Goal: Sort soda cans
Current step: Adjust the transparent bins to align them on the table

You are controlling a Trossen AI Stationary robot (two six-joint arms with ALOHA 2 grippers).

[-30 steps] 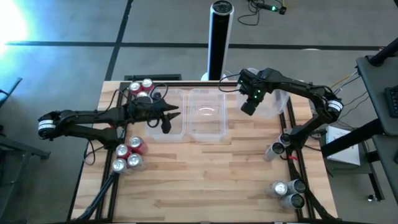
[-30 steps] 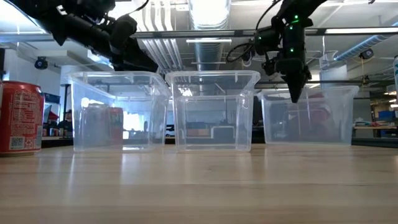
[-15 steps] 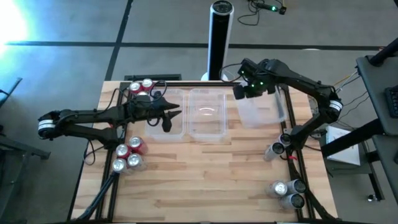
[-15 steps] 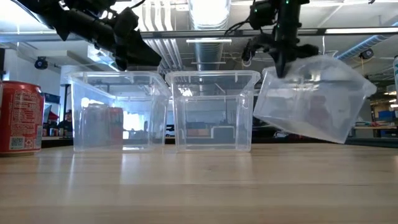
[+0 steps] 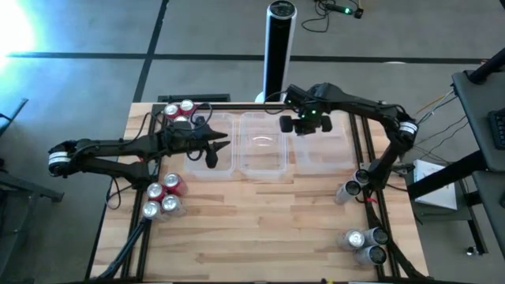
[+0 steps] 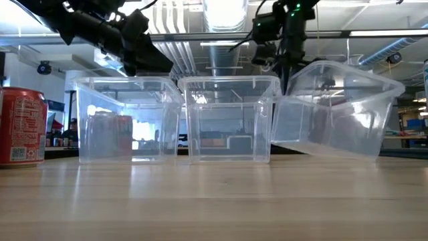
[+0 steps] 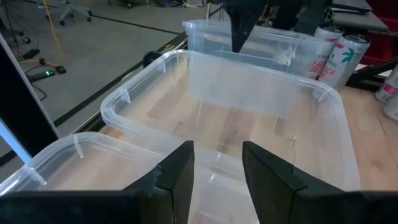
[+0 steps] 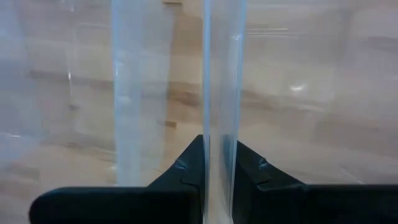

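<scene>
Your right gripper (image 5: 304, 124) is pinched tight on the thin rim wall of the clear rectangular plastic tub (image 6: 338, 110) nearest the worktop's right edge, with the wall running between the dark fingers (image 8: 245, 171) in the right wrist view. That tub is tilted, its gripped side raised and its far side low on the light wooden worktop (image 5: 260, 229). It stands just beside the middle clear tub (image 6: 229, 120), and I cannot tell whether the two touch. The grip is on one edge only, so the flexible plastic could slide out of the pinch or twist, and the tub would drop. If you drag it sideways, it may knock the middle tub out of line. Your left gripper (image 5: 211, 150) hangs over the clear tub nearest the left edge (image 6: 127, 120), fingers (image 7: 177, 177) slightly apart with nothing between them. The soda cans are all outside the tubs: red cans at the far left corner (image 5: 179, 110), a red and silver group along the left edge (image 5: 162, 197), silver-grey cans at the right edge (image 5: 351, 189) and others towards the near right corner (image 5: 364, 244). A swinging tub or elbow on the right could topple the cans there.
</scene>
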